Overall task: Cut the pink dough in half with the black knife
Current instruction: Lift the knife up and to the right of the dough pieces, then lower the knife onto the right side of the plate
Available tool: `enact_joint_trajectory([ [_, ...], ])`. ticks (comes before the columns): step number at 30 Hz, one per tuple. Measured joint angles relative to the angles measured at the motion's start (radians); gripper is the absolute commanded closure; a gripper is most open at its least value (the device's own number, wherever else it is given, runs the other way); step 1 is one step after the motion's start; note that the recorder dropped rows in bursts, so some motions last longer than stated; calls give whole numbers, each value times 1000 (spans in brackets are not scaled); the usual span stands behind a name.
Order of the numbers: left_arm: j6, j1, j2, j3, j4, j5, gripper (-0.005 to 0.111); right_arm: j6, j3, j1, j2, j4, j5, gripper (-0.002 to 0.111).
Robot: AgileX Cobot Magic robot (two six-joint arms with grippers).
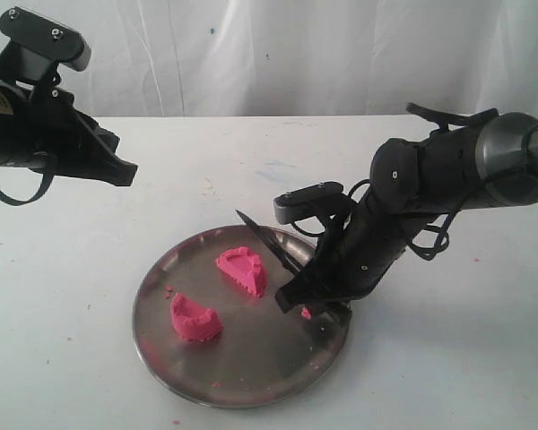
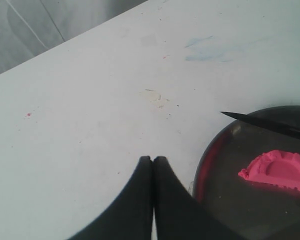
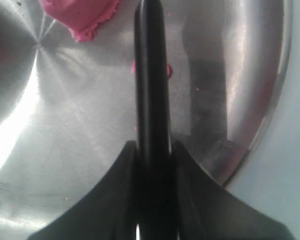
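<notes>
The pink dough lies as two half-moon chunks on the steel plate: one chunk near the middle, the other toward the front left. My right gripper is shut on the black knife, whose blade points up-left over the plate's back right, just right of the middle chunk. In the right wrist view the knife runs out between the fingers above the plate, with dough at the edge. My left gripper hangs shut and empty above the table, left of the plate; one chunk shows there.
The white table carries faint blue marks and small pink crumbs around the plate. A white curtain closes the back. The plate rim lies close beside the left gripper's fingers in the left wrist view.
</notes>
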Motion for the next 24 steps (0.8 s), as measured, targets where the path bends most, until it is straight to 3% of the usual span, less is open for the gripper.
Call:
enact_joint_trajectory([
  [6,0,0,-2,0,0,3,107,-40,0,0,9,13,2,71],
  [16,0,0,-2,0,-2,6,107,-48,-44,0,-34,17,59,71],
  [18,0,0,-2,0,-2,6,107,-45,-64,0,-96,-15,93,73],
  [24,0,0,-2,0,-2,6,107,-80,-65,15,-138,41,311,108],
])
